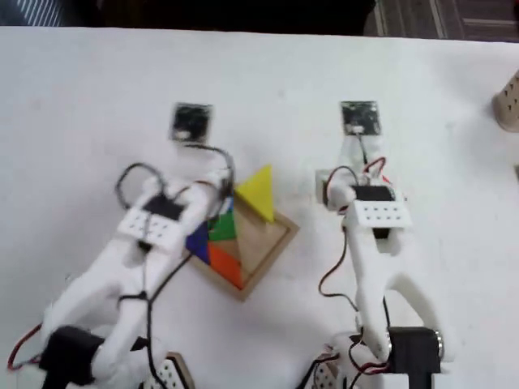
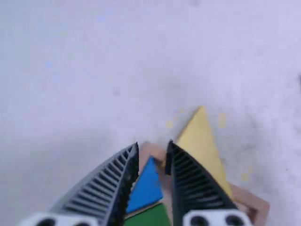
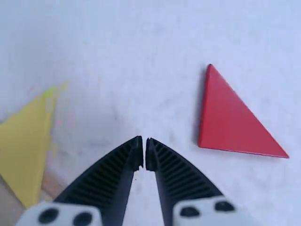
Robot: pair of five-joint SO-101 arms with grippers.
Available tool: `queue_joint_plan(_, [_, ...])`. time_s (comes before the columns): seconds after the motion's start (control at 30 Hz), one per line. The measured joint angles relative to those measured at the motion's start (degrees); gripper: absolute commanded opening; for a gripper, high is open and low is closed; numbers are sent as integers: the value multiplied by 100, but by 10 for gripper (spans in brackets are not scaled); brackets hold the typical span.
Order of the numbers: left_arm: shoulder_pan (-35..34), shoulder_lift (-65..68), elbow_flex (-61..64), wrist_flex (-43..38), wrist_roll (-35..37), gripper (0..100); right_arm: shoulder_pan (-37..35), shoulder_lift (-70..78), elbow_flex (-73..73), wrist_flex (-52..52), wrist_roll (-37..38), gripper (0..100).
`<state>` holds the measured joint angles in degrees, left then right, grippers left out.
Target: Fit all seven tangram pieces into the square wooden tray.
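Two pcs unseated: yellow triangle (image 1: 258,193) on tray (image 1: 272,237) rim at 12 o'clock, red triangle (image 3: 230,120) loose. Likely light, rigid, slick; pinch edges. L gripper (image 2: 151,148) slightly parted, R gripper (image 3: 143,147) nearly closed, both empty.

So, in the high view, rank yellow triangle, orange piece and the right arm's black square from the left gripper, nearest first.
1. yellow triangle, beside the left gripper.
2. orange piece, low in the tray.
3. black square, beyond the right arm.

The left arm (image 1: 154,223) covers part of the tray (image 1: 272,237).
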<state>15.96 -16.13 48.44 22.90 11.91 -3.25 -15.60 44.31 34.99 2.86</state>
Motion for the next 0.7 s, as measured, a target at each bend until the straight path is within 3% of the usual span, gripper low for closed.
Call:
queue_joint_plan(0.1, [369, 703, -695, 0, 44, 22, 149, 167, 0, 0, -35, 18])
queue_joint_plan(0.33, [440, 2787, -2347, 0, 53, 22, 237, 440, 0, -352, -35, 18])
queue_joint_plan(0.7, [633, 3411, -2585, 0, 53, 22, 229, 607, 0, -510, -35, 18])
